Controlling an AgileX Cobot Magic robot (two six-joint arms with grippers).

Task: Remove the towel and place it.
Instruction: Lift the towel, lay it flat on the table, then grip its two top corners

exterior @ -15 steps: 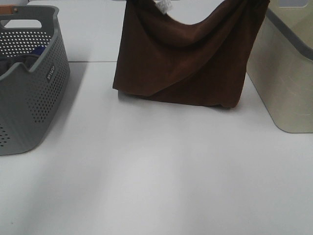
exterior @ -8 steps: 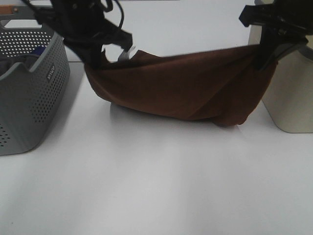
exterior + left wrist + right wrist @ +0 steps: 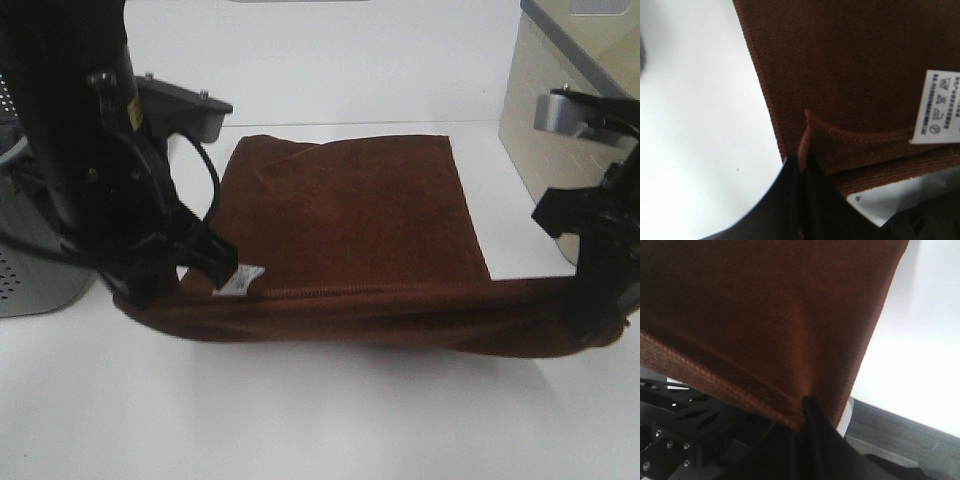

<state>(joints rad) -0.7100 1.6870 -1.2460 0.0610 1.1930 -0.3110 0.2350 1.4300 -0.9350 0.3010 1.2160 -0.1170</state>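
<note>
Exterior high view: the towel (image 3: 350,210) lies on the bench (image 3: 320,430), its far part flat toward 12 o'clock and its near hem stretched between both claws. The left claw (image 3: 215,262), at 9 o'clock, is clenched on the corner beside the white tag (image 3: 240,280). The right claw (image 3: 592,318), at 3 o'clock, is clenched on the opposite near corner.
</note>
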